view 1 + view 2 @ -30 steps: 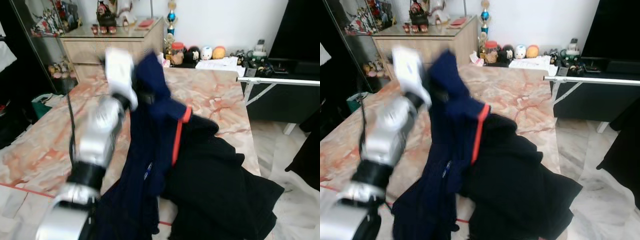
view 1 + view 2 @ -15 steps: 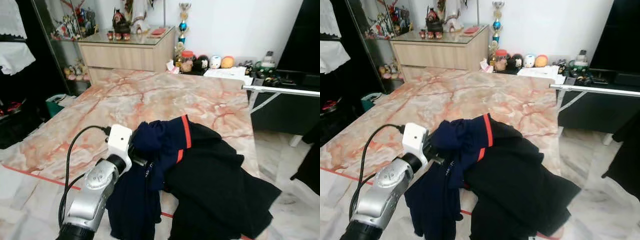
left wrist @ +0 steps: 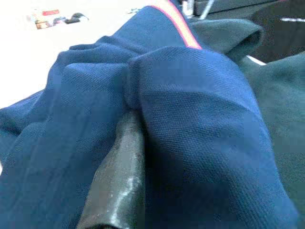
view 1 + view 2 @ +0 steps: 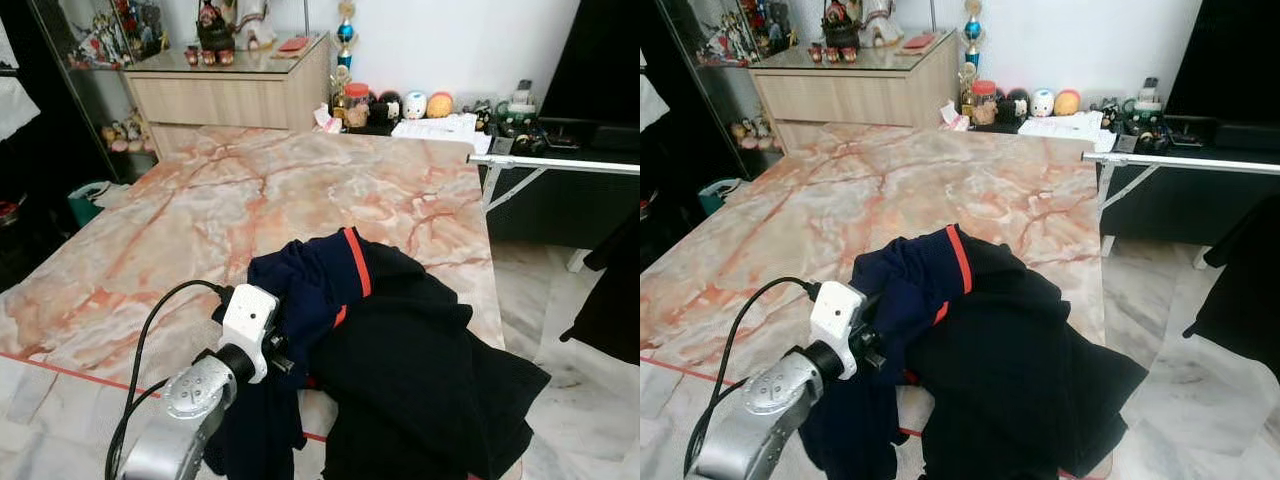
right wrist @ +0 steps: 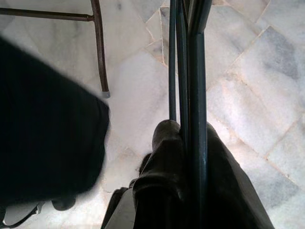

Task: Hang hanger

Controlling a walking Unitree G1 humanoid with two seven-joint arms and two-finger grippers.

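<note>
Left eye view: the left arm reaches forward low over the near edge of a marble table [image 4: 200, 220]. Its white wrist block sits against a navy garment [image 4: 300, 290] with an orange-red stripe. The left gripper [image 4: 285, 360] is buried in that cloth; jaw opening cannot be read here. A black garment [image 4: 420, 380] lies beside and partly over the navy one, spilling over the table's near right corner. A wooden sideboard [image 4: 230, 95] stands behind the table, and a white rail [image 4: 560, 162] runs at the right.

Right eye view: same layout. The navy garment is bunched at the wrist block, its lower part draped off the table edge.

Left wrist view: one black finger [image 3: 119, 186] presses into a fold of navy fabric, with cloth wrapped tightly around it. The jaws appear closed on the navy garment; the second finger is hidden by cloth.

Right wrist view: the right gripper [image 5: 183, 157] points down at a pale tiled floor [image 5: 248, 86]. Its two fingers pinch together on thin dark rods, the hanger [image 5: 190, 71], which run up out of the grip. A dark cloth mass [image 5: 47, 124] hangs to one side, near a thin metal leg [image 5: 99, 47].
</note>
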